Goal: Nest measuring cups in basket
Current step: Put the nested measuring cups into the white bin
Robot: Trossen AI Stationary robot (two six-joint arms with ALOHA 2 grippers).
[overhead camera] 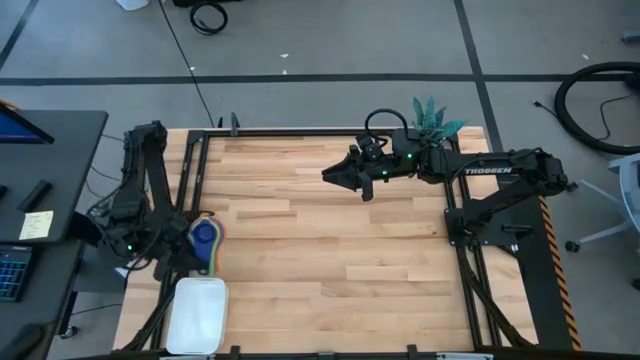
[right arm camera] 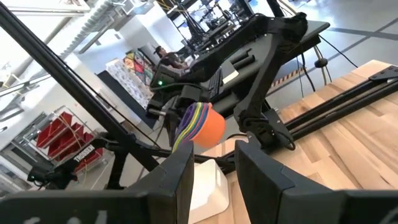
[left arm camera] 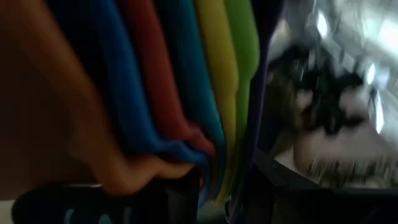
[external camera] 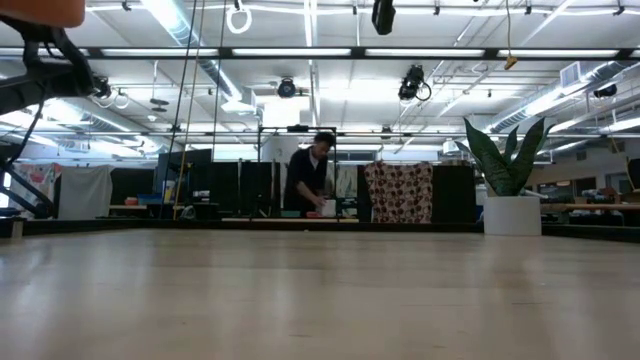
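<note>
1 left claw (overhead camera: 190, 245) pinches nested measuring cups (overhead camera: 207, 240) beside basket (overhead camera: 197, 315); right claw (overhead camera: 335, 173) spread.

Pale wood-plank table (overhead camera: 330, 240), smooth white plastic basket (overhead camera: 198, 313)

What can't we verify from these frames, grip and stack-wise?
- Left gripper finger contact: high view, arm covers it; left wrist view, blurred.
- Measuring cups: count unreadable; stack smeared in left wrist view.
- Basket: low view misses it; right wrist view, fingers hide most.
- Right gripper: no doubt here, partly open and empty.
</note>
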